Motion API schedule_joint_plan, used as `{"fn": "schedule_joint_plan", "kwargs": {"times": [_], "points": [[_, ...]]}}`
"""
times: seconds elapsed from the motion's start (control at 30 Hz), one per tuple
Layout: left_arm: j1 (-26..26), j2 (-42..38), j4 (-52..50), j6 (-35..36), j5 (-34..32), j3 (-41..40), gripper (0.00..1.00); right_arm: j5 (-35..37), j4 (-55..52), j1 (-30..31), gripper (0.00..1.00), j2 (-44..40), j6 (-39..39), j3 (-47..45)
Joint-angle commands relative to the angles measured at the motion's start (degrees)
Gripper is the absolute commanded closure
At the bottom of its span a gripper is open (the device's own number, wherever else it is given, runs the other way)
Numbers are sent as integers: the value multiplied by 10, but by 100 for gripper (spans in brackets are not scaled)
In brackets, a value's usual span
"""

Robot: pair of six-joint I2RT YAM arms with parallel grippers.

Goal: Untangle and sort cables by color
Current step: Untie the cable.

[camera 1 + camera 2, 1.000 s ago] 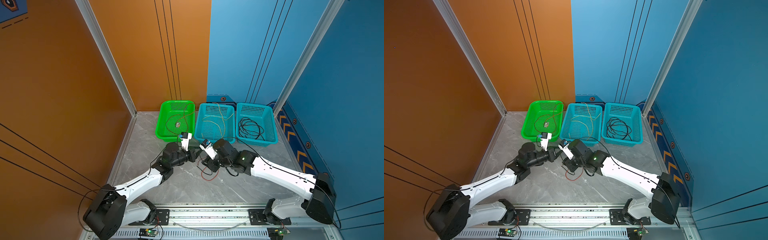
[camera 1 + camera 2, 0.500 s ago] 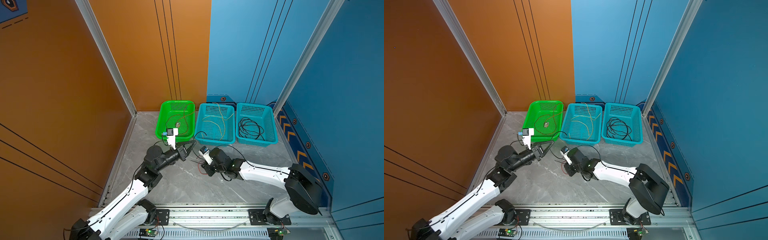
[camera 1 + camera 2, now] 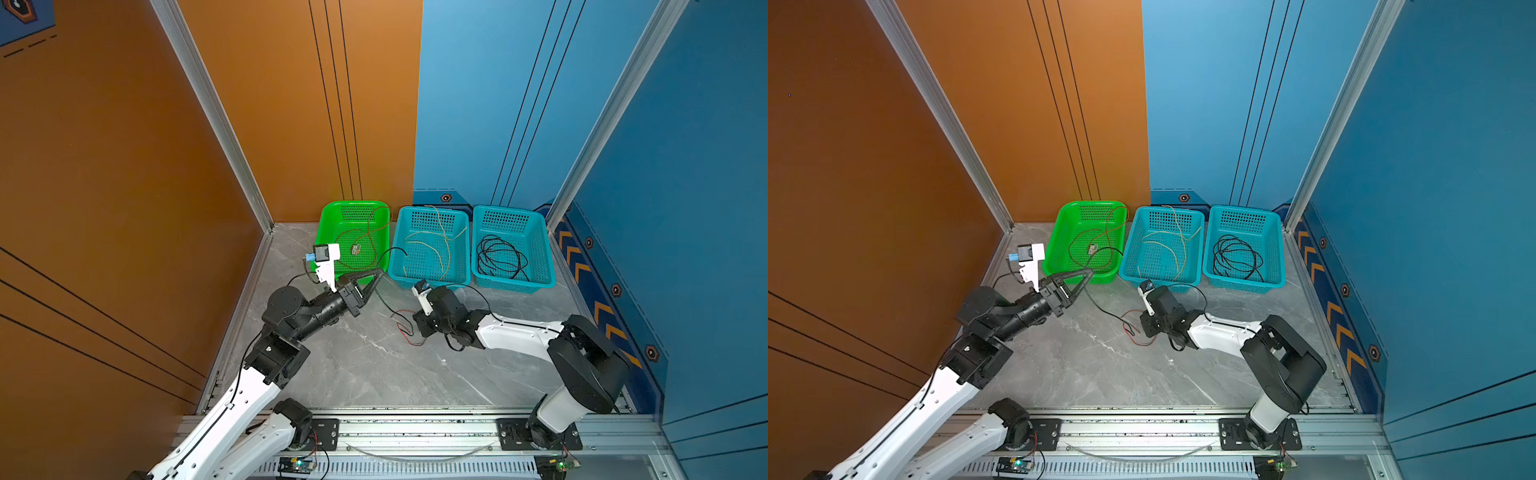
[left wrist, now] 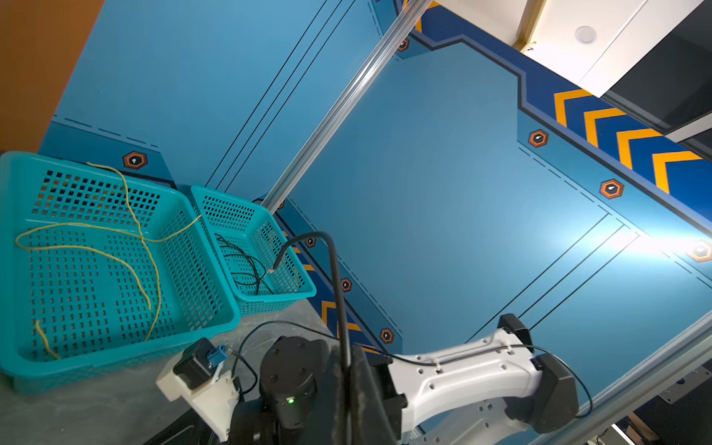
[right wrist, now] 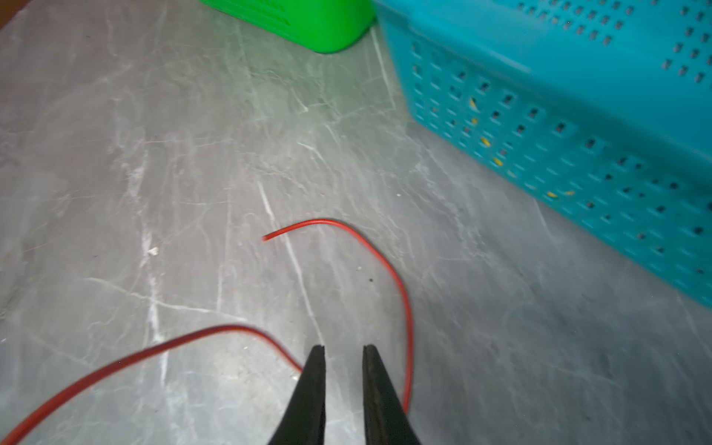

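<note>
Cable in red flanks the right hand.

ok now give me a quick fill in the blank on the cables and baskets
1. The held cable in the shut left gripper is ___.
2. The middle basket holds ___ cables.
3. The loose cable on the table by the right gripper is ___.

Missing words: black; yellow; red.
</note>
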Motion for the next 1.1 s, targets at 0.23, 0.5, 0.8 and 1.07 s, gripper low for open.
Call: {"fn": "schedule_joint_plan", "kwargs": {"times": [0.23, 0.5, 0.8, 1.07], "points": [[15, -10, -83, 66, 9, 137, 100, -22, 78, 0, 84, 38, 48, -65], [31, 11, -113, 97, 14, 159, 100, -26, 11, -7, 74, -85, 5, -62], [34, 29, -64, 76, 26, 82, 100, -115, -204, 3, 51, -289, -100, 62], [35, 37, -50, 74, 22, 44, 100, -206, -246, 30, 47, -297, -110, 166]]}}
